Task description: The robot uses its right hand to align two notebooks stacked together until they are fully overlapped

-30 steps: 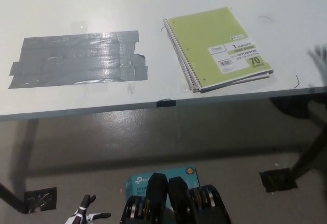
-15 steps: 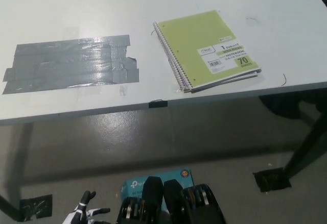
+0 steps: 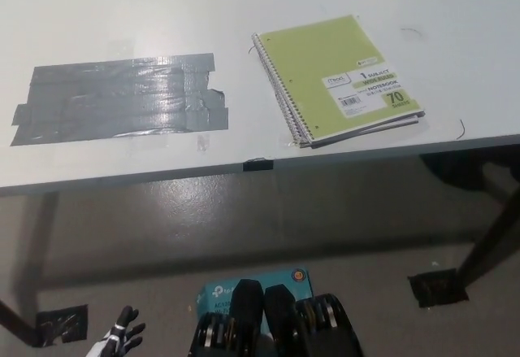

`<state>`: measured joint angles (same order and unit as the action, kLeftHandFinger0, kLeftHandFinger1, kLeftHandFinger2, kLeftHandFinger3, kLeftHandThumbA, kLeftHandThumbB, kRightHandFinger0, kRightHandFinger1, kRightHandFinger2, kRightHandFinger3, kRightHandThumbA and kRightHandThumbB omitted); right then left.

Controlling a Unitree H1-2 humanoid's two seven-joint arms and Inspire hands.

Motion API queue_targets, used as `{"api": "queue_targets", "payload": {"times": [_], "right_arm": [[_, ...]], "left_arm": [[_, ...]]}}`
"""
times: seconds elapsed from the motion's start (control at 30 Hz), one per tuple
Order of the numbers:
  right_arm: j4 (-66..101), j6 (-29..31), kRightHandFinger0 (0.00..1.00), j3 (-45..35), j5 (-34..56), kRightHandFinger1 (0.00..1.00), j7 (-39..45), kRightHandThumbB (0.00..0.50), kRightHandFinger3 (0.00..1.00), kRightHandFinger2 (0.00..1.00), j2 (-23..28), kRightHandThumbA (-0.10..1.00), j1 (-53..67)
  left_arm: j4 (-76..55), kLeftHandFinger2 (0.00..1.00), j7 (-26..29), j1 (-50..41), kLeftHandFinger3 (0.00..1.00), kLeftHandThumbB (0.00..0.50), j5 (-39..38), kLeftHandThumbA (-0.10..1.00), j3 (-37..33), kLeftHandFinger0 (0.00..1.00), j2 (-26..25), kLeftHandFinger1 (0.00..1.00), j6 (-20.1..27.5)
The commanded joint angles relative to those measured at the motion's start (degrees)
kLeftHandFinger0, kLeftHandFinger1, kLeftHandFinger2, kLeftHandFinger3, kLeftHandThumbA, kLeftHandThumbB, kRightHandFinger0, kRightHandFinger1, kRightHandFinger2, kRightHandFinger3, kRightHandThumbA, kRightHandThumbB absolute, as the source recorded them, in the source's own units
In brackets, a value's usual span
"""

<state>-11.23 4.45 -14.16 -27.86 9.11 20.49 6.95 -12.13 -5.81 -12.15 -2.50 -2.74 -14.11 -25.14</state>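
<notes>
Two spiral notebooks (image 3: 337, 76) lie stacked on the white table (image 3: 244, 15), right of its middle and close to the front edge. The top one has a lime-green cover with a white label. Below it, the lower notebook's edge peeks out slightly along the near side and at the spiral. My white left hand (image 3: 120, 339) hangs low at the bottom left, far below the table, open and holding nothing. My black right hand is not in view.
A wide patch of grey duct tape (image 3: 122, 97) covers the table's left half. A small dark tape tab (image 3: 258, 163) sits on the front edge. On the floor lie a teal box (image 3: 213, 292) and black tape marks (image 3: 439, 288).
A dark blur at the right edge one second ago, likely my right hand, is gone. The camera has shifted slightly. My left hand has moved slightly left in the picture. The notebooks have not moved on the table.
</notes>
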Motion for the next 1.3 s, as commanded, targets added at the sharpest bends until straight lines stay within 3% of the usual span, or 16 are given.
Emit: {"api": "queue_targets", "payload": {"times": [0.0, 0.13, 0.2, 0.33, 0.5, 0.53, 0.63, 0.67, 0.8, 0.93, 0.97, 1.07, 1.13, 1.27], "right_arm": [[0.23, 4.24, 1.0, -0.69, 7.39, 1.0, -1.88, 0.058, 1.0, 1.0, 1.35, 0.88, -1.47], [1.06, 2.1, 1.0, 0.42, 8.82, 1.0, 0.66, 0.08, 1.0, 1.0, 2.69, 0.94, -1.83], [1.47, 1.57, 1.0, 1.4, 8.52, 1.0, 1.26, 0.062, 1.0, 1.0, 3.59, 0.95, -1.9], [2.77, 0.21, 1.0, 2.63, 9.48, 1.0, 2.52, 0.071, 1.0, 1.0, 4.66, 0.93, -2.12], [3.5, -0.85, 1.0, 4.04, 9.86, 1.0, 2.57, 0.044, 1.0, 1.0, 5.51, 0.89, -3.02], [3.35, -0.79, 1.0, 4.29, 10.22, 1.0, 2.81, 0.028, 1.0, 1.0, 5.86, 0.88, -3.05], [3.15, -0.58, 1.0, 4.89, 9.82, 1.0, 2.54, 0.032, 1.0, 1.0, 6.58, 0.86, -3.22], [2.91, -0.78, 1.0, 5.41, 9.23, 1.0, 2.59, 0.021, 1.0, 1.0, 7.04, 0.89, -3.73], [4.11, -2.19, 1.0, 6.63, 9.25, 1.0, 3.27, 0.047, 1.0, 1.0, 8.01, 0.97, -4.08], [4.4, -3.87, 1.0, 7.76, 8.92, 1.0, 3.66, 0.07, 1.0, 1.0, 8.83, 1.0, -4.19], [4.05, -3.95, 1.0, 7.91, 9.04, 1.0, 3.62, 0.108, 1.0, 1.0, 9.2, 1.0, -4.52], [4.12, -4.86, 1.0, 8.11, 9.4, 1.0, 3.98, 0.127, 1.0, 1.0, 9.83, 1.0, -5.27], [3.77, -4.89, 1.0, 8.3, 9.59, 1.0, 4.17, 0.141, 1.0, 1.0, 10.39, 1.0, -6.03], [2.87, -4.75, 1.0, 8.97, 9.8, 1.0, 4.09, 0.155, 1.0, 1.0, 10.86, 1.0, -7.12]], "left_arm": [[-2.08, 1.0, -0.75, 0.49, 1.0, 0.204, 0.69, 1.0, -0.67, 0.96, -1.34, 1.0, -1.79], [-2.18, 1.0, -0.67, 0.72, 1.0, 0.179, 0.71, 1.0, -1.03, 0.89, -1.37, 1.0, -1.79], [-2.22, 1.0, -0.11, 0.68, 1.0, 0.173, 0.12, 1.0, -0.74, 0.89, -0.83, 1.0, -1.79], [-2.72, 1.0, 0.79, 0.11, 1.0, 0.18, 0.08, 1.0, -0.06, 0.87, 0.36, 1.0, -1.79], [-2.71, 1.0, 0.35, 0.5, 1.0, 0.218, -0.25, 1.0, 0.41, 0.85, 0.25, 0.99, -1.79], [-2.57, 1.0, 0.04, 0.5, 1.0, 0.258, -0.58, 1.0, 0.44, 0.84, 0.24, 0.99, -1.79], [-2.31, 1.0, -0.21, 0.42, 1.0, 0.278, -0.9, 1.0, 0.45, 0.84, 0.36, 0.99, -1.79], [-1.87, 1.0, -0.35, 0.89, 1.0, 0.301, -0.73, 1.0, 0.43, 0.85, 0.32, 1.0, -1.79], [-1.49, 1.0, -0.14, 1.39, 1.0, 0.302, -0.66, 1.0, 0.47, 0.81, 0.6, 0.97, -1.79], [-1.76, 1.0, -0.03, 1.07, 1.0, 0.251, -1.62, 1.0, 0.98, 0.85, 1.11, 0.98, -1.79], [-1.53, 1.0, 0.19, 1.4, 1.0, 0.185, -2.41, 1.0, 1.58, 0.84, 1.69, 0.96, -1.79], [-1.23, 1.0, 0.46, 2.0, 1.0, 0.174, -2.14, 1.0, 1.73, 0.83, 2.19, 0.97, -1.79], [-1.14, 1.0, 0.97, 2.39, 1.0, 0.124, -2.9, 1.0, 1.99, 0.88, 2.86, 1.0, -1.79], [-0.87, 1.0, 0.8, 2.68, 1.0, 0.141, -2.47, 1.0, 2.38, 0.84, 3.22, 0.97, -1.79]]}}
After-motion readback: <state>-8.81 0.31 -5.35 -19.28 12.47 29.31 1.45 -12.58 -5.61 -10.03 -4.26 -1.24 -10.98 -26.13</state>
